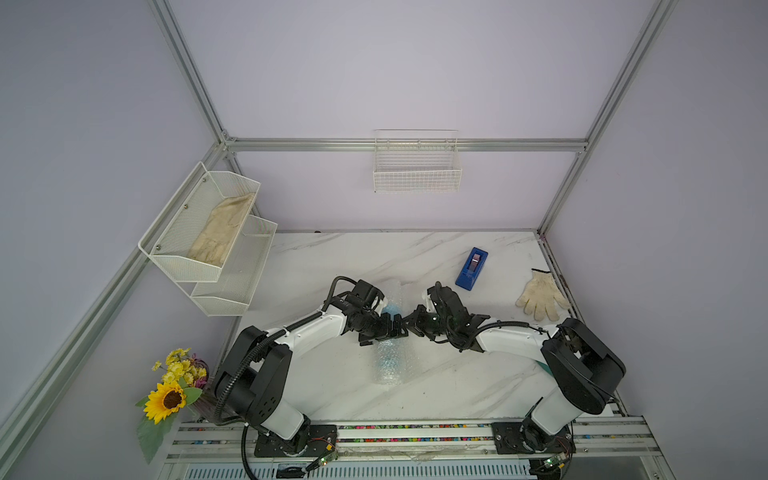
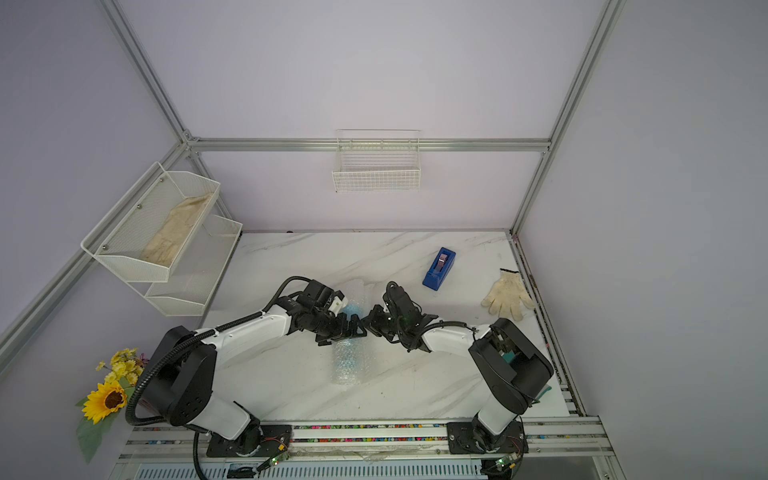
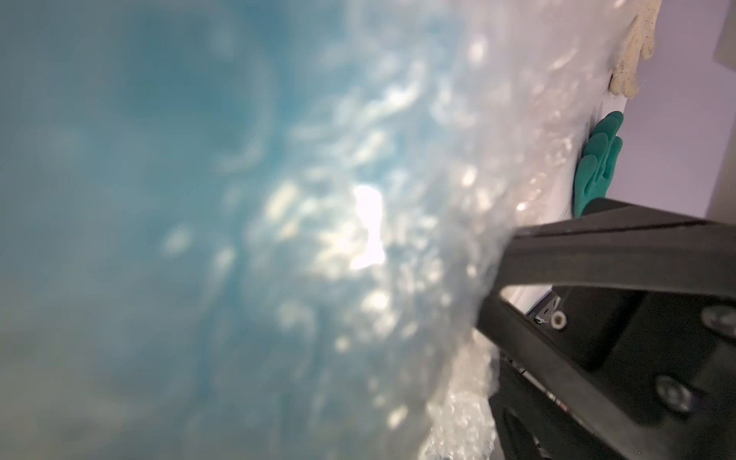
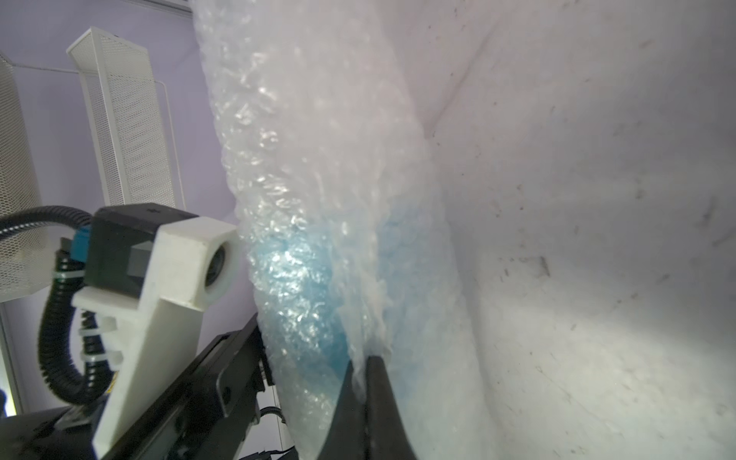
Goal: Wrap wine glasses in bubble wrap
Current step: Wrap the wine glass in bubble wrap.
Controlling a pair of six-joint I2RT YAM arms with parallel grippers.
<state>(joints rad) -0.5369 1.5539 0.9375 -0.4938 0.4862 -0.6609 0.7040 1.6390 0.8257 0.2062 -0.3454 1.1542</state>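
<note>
The bubble wrap (image 1: pixel 388 372) (image 2: pixel 347 374) lies rolled into a long tube in the middle of the marble table. The sky-blue wine glass (image 1: pixel 390 309) (image 2: pixel 347 361) shows through it, lying on its side inside. Both grippers meet over the tube's middle. My right gripper (image 4: pixel 360 358) (image 1: pixel 409 322) is shut, pinching a raised fold of the bubble wrap (image 4: pixel 298 119) over the blue glass (image 4: pixel 294 286). My left gripper (image 1: pixel 392 328) (image 2: pixel 355 326) stands open, pressed against the tube from the other side. In the left wrist view the wrapped glass (image 3: pixel 119 159) fills most of the picture and my own black finger shows at the right.
A dark blue tape dispenser (image 1: pixel 471 269) and a cream glove (image 1: pixel 540 299) lie at the back right. A teal glove (image 3: pixel 597 163) lies near the right arm's base. White mesh shelves (image 1: pixel 208 232) hang at left, a wire basket (image 1: pixel 417 168) on the back wall, and sunflowers (image 1: pixel 170 390) stand front left.
</note>
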